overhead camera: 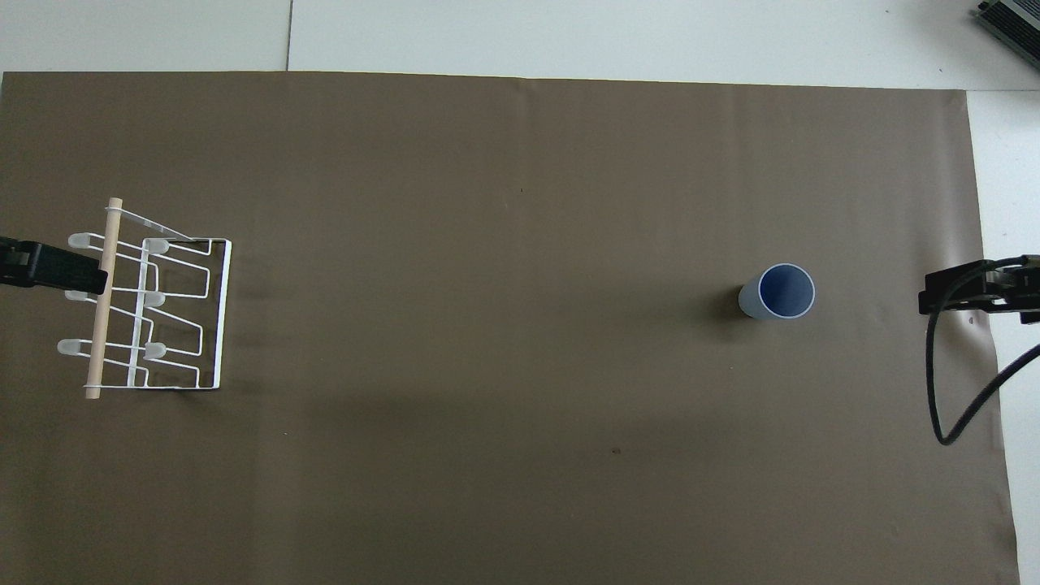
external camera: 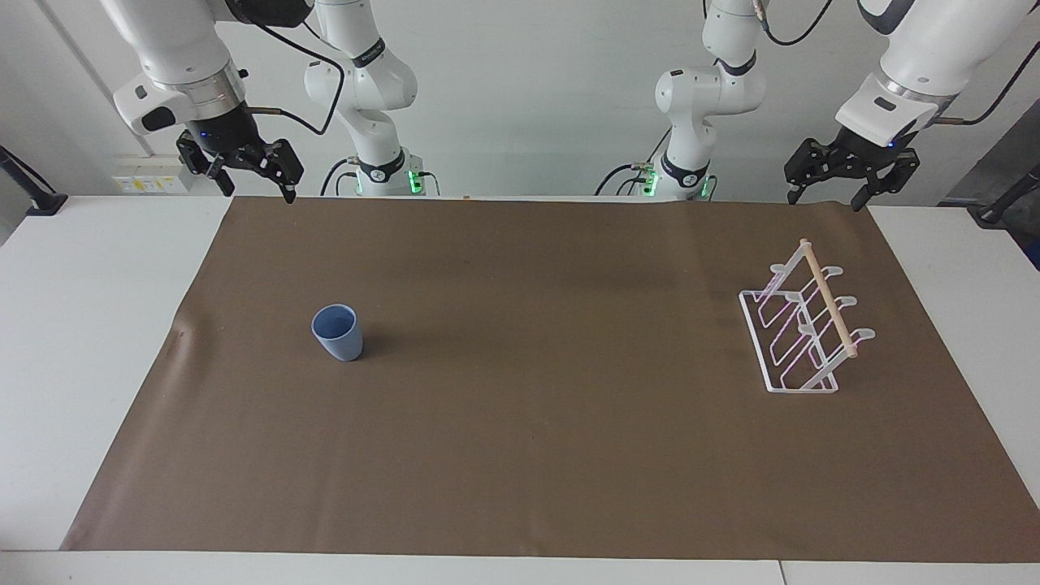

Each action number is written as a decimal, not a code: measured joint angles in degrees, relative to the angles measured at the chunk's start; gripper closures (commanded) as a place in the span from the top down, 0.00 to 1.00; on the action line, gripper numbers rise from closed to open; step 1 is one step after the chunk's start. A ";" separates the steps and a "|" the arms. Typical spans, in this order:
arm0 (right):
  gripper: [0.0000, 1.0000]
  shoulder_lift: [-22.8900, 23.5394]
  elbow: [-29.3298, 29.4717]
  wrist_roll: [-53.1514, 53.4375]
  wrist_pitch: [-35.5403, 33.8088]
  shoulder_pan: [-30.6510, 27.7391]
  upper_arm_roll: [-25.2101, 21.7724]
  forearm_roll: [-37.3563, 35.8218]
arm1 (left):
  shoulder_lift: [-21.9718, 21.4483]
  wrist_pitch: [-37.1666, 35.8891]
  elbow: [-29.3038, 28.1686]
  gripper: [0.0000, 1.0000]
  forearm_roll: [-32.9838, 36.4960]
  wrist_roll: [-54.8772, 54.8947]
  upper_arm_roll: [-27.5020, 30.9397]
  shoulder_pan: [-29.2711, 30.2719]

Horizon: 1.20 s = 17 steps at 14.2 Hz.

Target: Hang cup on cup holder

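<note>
Cup (external camera: 336, 331) is seen standing upright on the brown mat (external camera: 520, 455), mouth up, toward the right arm's end of the table (external camera: 89, 341). From overhead the blue interior is visible and nothing is noted inside it. Nothing is touching it.

Cup holder (external camera: 800, 329) is set on the same mat toward the left arm's end, well apart from the cup. Its white base lies flat; the slanted loop prongs rise to a light wooden dowel (external camera: 827, 297) along the top. No cup is hung on it.

Right gripper (external camera: 250, 180) is held up in the air over the mat's edge nearest the robots, at the right arm's end. Its fingers are spread apart and nothing is grasped. It is well clear of the cup.

Left gripper (external camera: 825, 188) is held in the air over the mat's edge nearest the robots, at the left arm's end, on the robots' side of the cup holder. Its fingers are likewise spread, with nothing between them. In the overhead view its dark tip is seen overlapping the dowel end of the rack, but the facing view shows it raised and apart from the rack.

Both arm bases are noted at the table's edge, green lights lit.
</note>
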 measured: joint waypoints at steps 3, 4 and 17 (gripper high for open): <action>1.00 -0.40 -1.57 -1.73 4.01 0.00 -0.01 0.00 | -0.01 0.00 -0.12 1.00 0.00 0.00 0.51 0.73; 1.00 -0.44 -3.56 -3.16 7.71 0.01 -0.01 0.00 | -0.02 0.00 -0.12 1.00 0.00 0.00 0.54 0.78; 1.00 11.19 -23.24 -8.46 39.15 -0.80 -0.22 0.00 | -0.05 0.00 -0.14 1.00 0.00 0.00 0.52 0.78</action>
